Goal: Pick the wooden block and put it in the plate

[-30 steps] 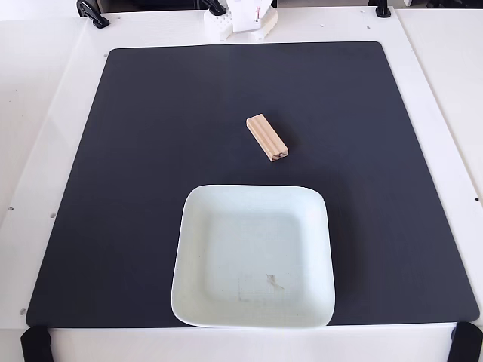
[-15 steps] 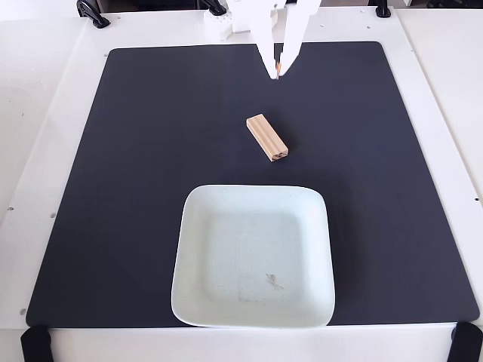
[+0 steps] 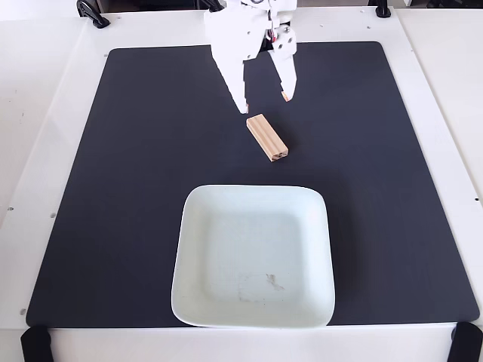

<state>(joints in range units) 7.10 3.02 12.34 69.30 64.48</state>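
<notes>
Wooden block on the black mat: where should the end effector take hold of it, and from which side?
Probably across the middle of the wooden block, on its two long side faces, coming down from above. It lies flat on the mat, slanting from upper left to lower right in the fixed view, with bare mat on both sides. The open end effector is already turned so its fingers span the short width.

surface: white table [image 3: 45, 113] | cover: black mat [image 3: 136, 188] | light: bright, even
</notes>
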